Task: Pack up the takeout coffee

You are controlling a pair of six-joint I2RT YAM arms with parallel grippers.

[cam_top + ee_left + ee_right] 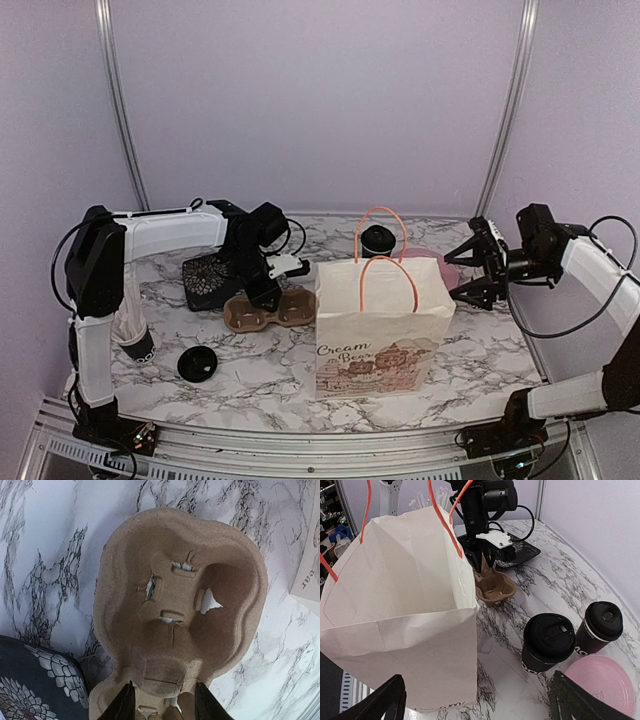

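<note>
Two lidded black takeout coffee cups stand on the marble table behind the bag, one nearer (549, 642) and one further right (603, 626); only one shows in the top view (377, 240). A loose black lid (197, 363) lies at the front left. My left gripper (266, 292) is part open at the middle of a brown pulp cup carrier (180, 595), which rests on the table (270, 310). My right gripper (482, 270) is open and empty beside the white paper bag (380, 320), with the cups ahead of it in the right wrist view (475, 707).
The bag stands open with orange handles (405, 605). A pink plate (596, 680) lies next to the cups. A black floral tray (210, 280) sits behind the carrier. A black cup of white straws (135, 335) stands at the far left.
</note>
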